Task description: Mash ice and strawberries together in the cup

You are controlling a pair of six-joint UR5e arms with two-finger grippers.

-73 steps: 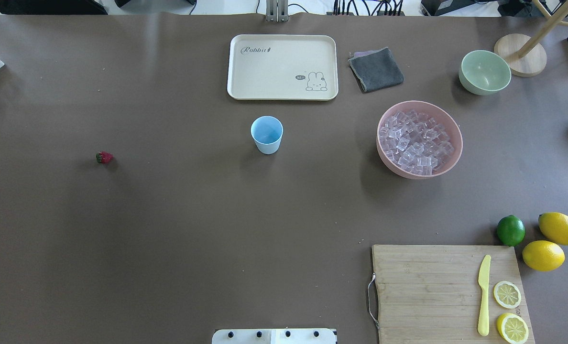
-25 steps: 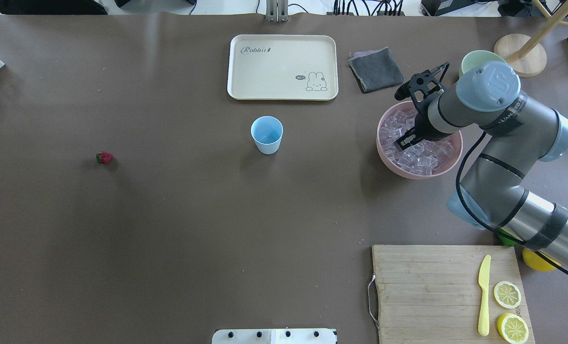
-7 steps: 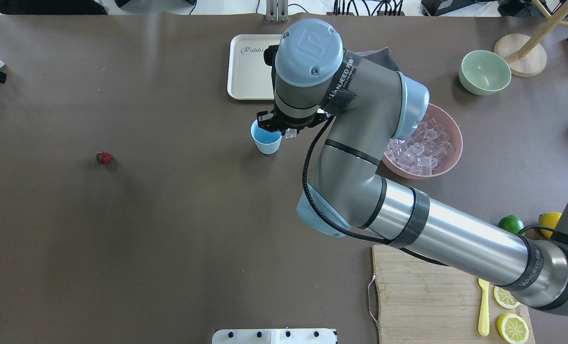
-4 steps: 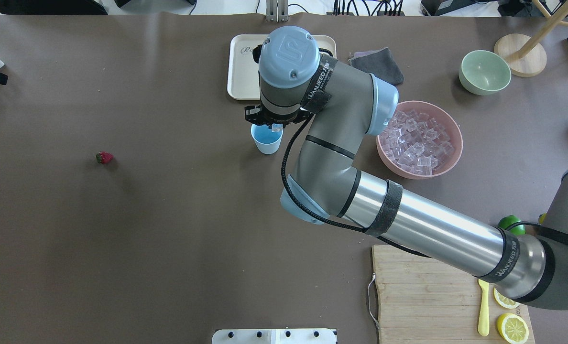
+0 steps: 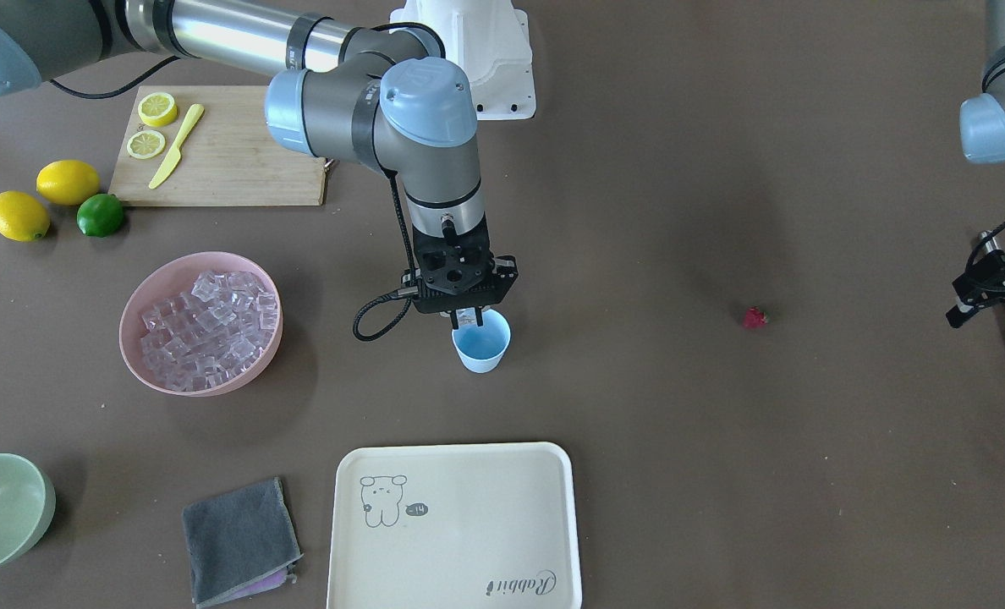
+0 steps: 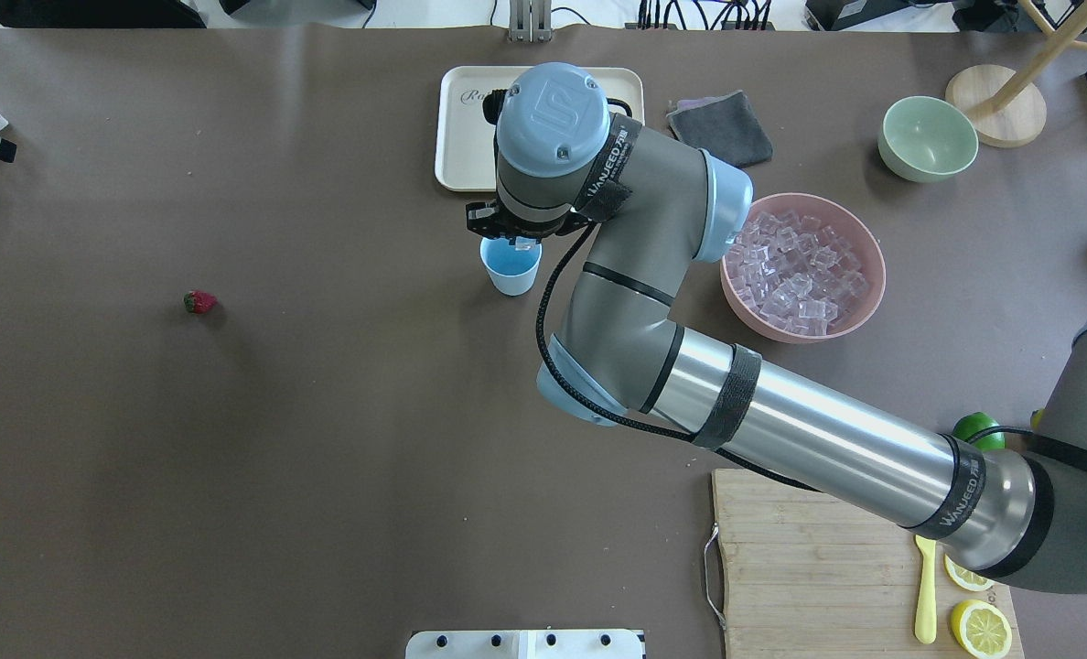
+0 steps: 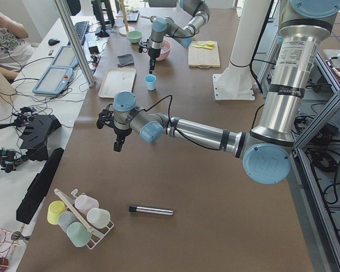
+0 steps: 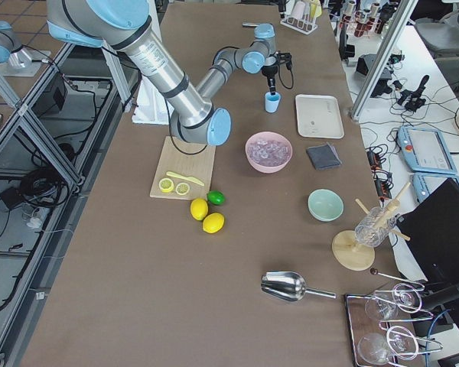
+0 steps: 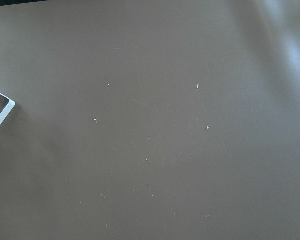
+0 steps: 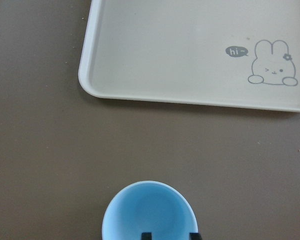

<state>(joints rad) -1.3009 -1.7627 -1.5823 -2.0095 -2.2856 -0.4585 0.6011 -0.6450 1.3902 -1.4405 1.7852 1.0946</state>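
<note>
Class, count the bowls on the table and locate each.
2. In the overhead view, a wide pink plastic bowl of clear ice cubes stands right of the pale-blue cup; an empty pale-green bowl sits beyond it, far right. None seems hidden.

Worktop (image 6: 324,439): uniform dull brown. Cup (image 5: 481,342): pale blue, plain. Bowl nearer the cup (image 5: 215,387): pink, filled with clear colourless ice (image 5: 206,326). Bowl farther from the cup (image 5: 37,524): pale green. Strawberry (image 5: 754,318): dark red. Tray (image 5: 486,507): cream, grey line-drawn rabbit, grey script lettering. Cloth (image 5: 236,541): dark grey. Lemons (image 5: 68,182) yellow; lime (image 5: 101,215) green; knife (image 5: 175,147) pale yellow; board (image 5: 232,161) light wood grain. Right arm (image 5: 359,110): grey and silver, pale-blue joint caps; right hand (image 5: 466,320) black.
</note>
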